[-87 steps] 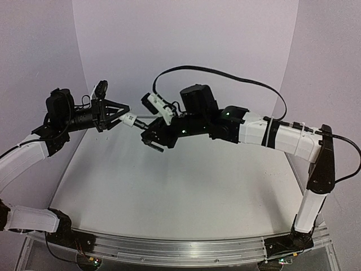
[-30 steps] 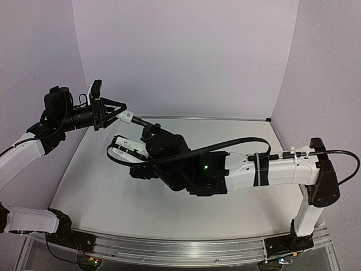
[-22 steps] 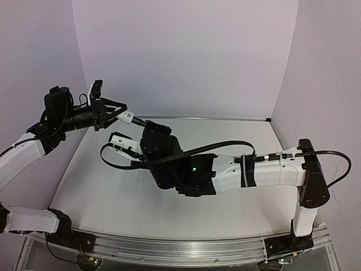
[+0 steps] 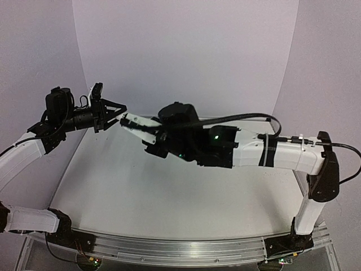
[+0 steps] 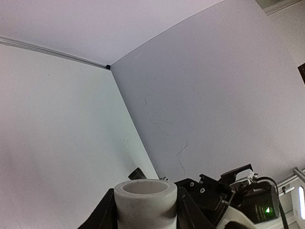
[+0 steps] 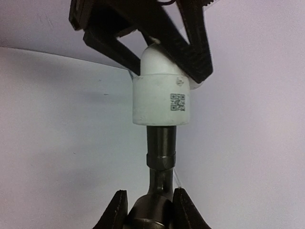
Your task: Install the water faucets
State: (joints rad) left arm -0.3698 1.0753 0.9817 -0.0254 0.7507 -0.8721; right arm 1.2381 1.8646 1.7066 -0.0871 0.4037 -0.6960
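Right wrist, right fingers clamp tap, left fingers pinch white fitting

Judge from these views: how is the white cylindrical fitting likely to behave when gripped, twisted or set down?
The white fitting looks like thick moulded plastic: probably stiff and light. Its smooth round wall, pinched by the left gripper, may slip if the right gripper twists the black tap seated in it. Laid on its side, it would likely roll.
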